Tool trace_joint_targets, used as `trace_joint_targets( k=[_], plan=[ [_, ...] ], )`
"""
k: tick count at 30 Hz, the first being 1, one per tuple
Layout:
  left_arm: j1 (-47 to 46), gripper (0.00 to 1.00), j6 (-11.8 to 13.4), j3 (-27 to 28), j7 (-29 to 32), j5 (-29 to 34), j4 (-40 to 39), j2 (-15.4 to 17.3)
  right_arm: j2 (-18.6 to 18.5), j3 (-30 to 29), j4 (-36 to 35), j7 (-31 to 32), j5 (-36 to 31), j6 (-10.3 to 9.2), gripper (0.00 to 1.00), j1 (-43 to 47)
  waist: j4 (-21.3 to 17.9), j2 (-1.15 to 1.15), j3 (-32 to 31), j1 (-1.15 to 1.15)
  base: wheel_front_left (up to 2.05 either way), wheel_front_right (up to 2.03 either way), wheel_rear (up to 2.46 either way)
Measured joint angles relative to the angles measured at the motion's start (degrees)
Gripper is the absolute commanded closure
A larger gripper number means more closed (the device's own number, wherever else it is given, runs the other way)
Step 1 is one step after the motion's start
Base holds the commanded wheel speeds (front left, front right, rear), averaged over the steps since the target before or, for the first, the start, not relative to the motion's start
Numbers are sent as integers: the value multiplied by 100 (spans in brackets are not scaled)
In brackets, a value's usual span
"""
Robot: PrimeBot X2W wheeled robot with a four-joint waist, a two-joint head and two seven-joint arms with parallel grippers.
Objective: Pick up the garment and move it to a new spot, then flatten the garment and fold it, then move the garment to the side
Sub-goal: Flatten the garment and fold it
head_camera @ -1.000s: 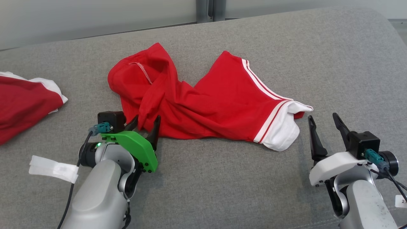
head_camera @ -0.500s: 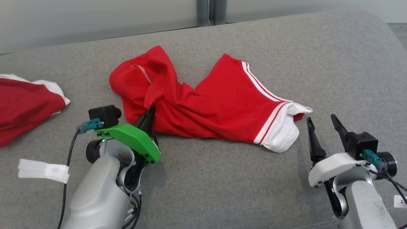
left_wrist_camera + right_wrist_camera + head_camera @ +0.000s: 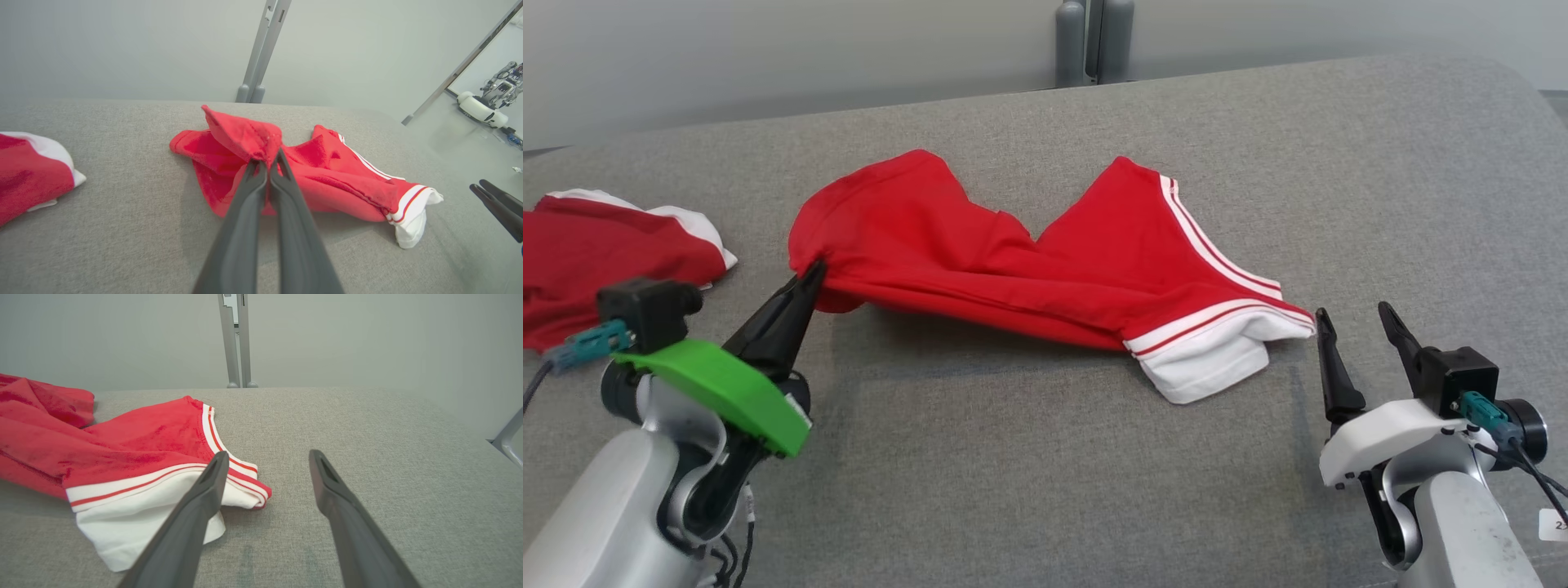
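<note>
Since a second ago the left gripper (image 3: 810, 271) has shut on the near-left fold of the garment (image 3: 1029, 261) and drawn it leftward, so the red cloth now stretches in a long band rather than lying heaped. The head camera has also shifted a little. Both fingers are pressed together on a bunched peak of fabric, which the left wrist view shows lifted off the grey cushion (image 3: 1029, 474).

The garment lies across the middle of the cushion. Its white-banded end (image 3: 1209, 367) rests toward the right edge, just beside the right gripper (image 3: 1352, 314). That gripper's fingers stand spread and hold nothing, and in the right wrist view one finger overlaps the white band. A second red garment (image 3: 613, 245) sits at the left edge, well apart from the pinch.

This looks like the flattening step, pulling the bunched garment out flat. The next move probably draws the held edge toward the near left and down, while the rest stays on the cushion.
</note>
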Motion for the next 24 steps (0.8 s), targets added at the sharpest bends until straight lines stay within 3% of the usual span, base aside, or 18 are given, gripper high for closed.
trace_joint_targets(
  k=[3, 6, 12, 17, 19, 20, 23, 24],
  plan=[
    [476, 100, 15, 201, -156, -112, -505, 347, 0, -36, -9, 0, 9, 0, 0, 34, 16, 0, -31, 0, 0, 0, 0],
    [1053, 100, 183, 337, -357, -127, -793, 531, 0, -101, -4, 0, 9, 0, 0, 130, 38, 0, -38, 0, 0, 0, 0],
    [1941, 100, 408, 389, -815, -277, -716, 386, 0, -151, 8, 52, 8, 0, 0, 270, 114, 0, -49, 0, 0, 0, 0],
    [2100, 100, 463, 383, -1180, -254, -152, 126, 1, -107, 4, 125, 8, 0, 0, 375, 146, 0, -76, 0, 0, 0, 0],
    [2100, 96, 463, 405, -1300, -254, 66, 3, 1, -71, -4, 145, 8, 0, 0, 388, 136, 0, -84, 0, 0, 0, 0],
    [2100, 87, 463, 436, -1350, -254, 189, -47, -1, -51, -9, 154, 9, 0, 0, 398, 128, 0, -87, 0, 0, 0, 0],
    [2098, 48, 491, 478, -1459, -148, 533, -100, -1, 68, -3, 180, 46, 0, 0, 471, 95, 0, -98, 0, 0, 0, 0],
    [2097, 4, 495, 494, -1484, -114, 628, -120, 0, 120, 3, 199, 64, 0, 0, 478, 83, 0, -101, 0, 0, 0, 0]
  ],
)
